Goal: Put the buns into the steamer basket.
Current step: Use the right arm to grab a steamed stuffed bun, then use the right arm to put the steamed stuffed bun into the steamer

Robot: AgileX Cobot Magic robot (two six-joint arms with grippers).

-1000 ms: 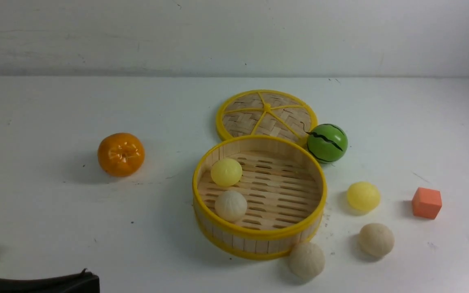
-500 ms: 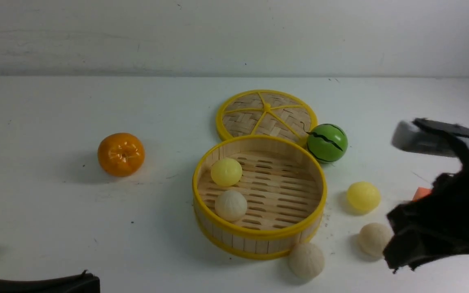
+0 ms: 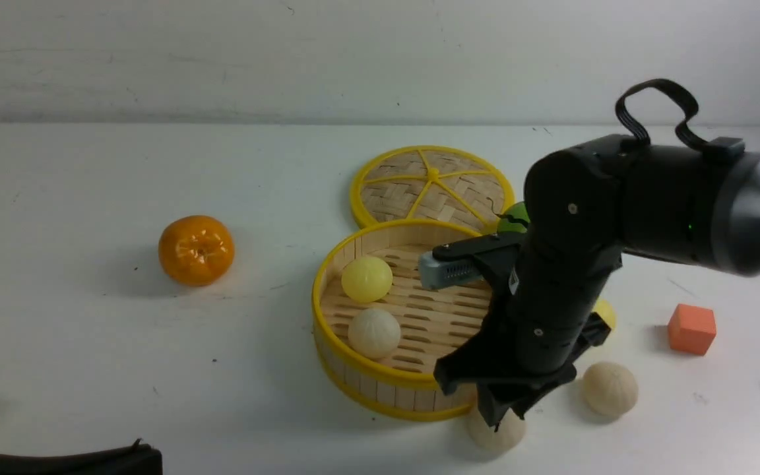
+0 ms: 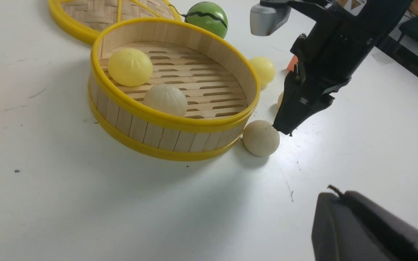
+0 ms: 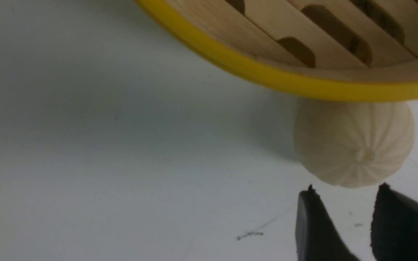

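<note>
My right jaws hang part-open and empty just short of the pleated bun (image 5: 354, 145) — it lies beyond their tips, against the steamer basket (image 5: 267, 76).

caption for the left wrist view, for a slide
Right pincer, open, poised by a pleated bun beside the steamer basket, which holds one yellow bun and another pleated bun.

Right beside bun (image 4: 261, 138), basket (image 4: 151, 134) wall

Right fingers (image 3: 492, 408) have swung in over the nearest pleated bun (image 3: 503, 439).
</note>
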